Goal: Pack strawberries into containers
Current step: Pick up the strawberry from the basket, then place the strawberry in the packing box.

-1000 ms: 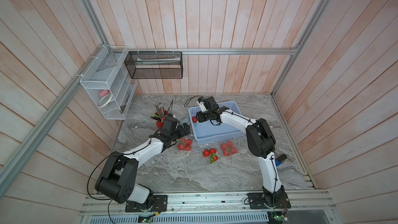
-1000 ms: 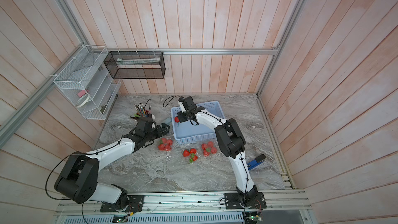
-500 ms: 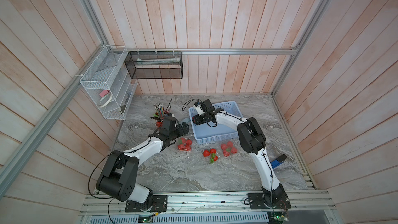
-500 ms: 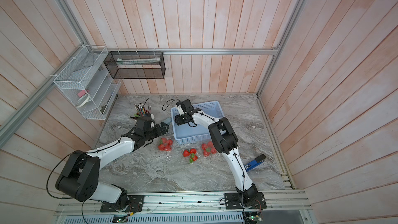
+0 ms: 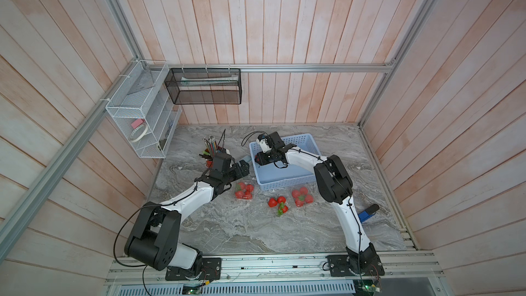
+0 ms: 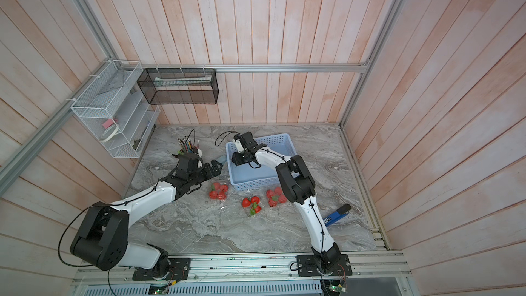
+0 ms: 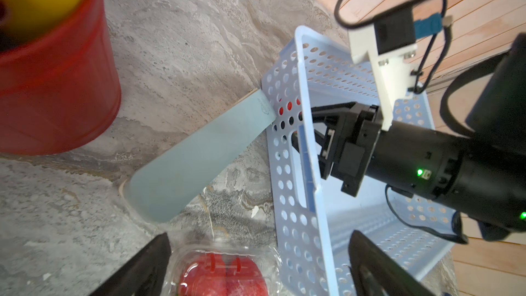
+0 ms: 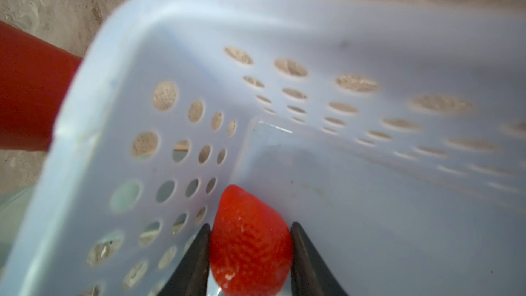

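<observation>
With the arm bases taken as 6 o'clock, the marble table (image 5: 227, 232) carries the light-blue basket (image 5: 301, 140) toward 1 o'clock. The basket is seen to be empty except for one strawberry (image 8: 250, 237), lodged in its 10 o'clock corner against the perforated wall.

Three clear containers are set in a row at the table's middle, just on the 6 o'clock side of the basket: the left container (image 5: 244, 190), the middle container (image 5: 279, 205) and the right container (image 5: 303, 196). About four berries are counted in each outer one and three in the middle, so the packing is judged nearly done, with one space left. Whether any lid is closed cannot be told.

The left gripper (image 5: 242, 166) is held at the basket's 9 o'clock, its jaws wide apart and empty. The right gripper (image 5: 260, 159) is reached into the corner, its jaws pressed against both flanks of the strawberry.
</observation>
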Controlling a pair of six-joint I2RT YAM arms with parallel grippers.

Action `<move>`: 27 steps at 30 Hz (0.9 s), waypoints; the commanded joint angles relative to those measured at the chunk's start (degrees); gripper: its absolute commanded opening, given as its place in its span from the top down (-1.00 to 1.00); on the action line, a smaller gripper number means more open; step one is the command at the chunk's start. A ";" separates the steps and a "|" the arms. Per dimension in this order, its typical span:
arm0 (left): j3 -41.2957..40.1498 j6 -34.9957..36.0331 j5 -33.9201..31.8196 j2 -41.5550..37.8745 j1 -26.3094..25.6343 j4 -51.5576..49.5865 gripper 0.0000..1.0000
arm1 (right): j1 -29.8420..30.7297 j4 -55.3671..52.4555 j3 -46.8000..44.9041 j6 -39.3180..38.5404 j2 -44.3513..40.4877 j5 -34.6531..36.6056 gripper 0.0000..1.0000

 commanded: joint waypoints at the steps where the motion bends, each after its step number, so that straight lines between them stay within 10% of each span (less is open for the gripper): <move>1: -1.38 0.05 0.79 -2.37 0.23 -0.50 -0.98 | -0.11 1.87 -4.87 0.40 -8.06 1.05 0.57; 18: -5.97 -1.88 1.38 -9.59 0.77 -3.23 -0.99 | 6.61 1.11 -48.34 9.30 -49.07 9.02 0.62; 27: -7.18 -3.57 1.42 -12.59 0.85 -4.29 -0.99 | 14.23 2.84 -57.26 16.44 -52.62 7.04 0.63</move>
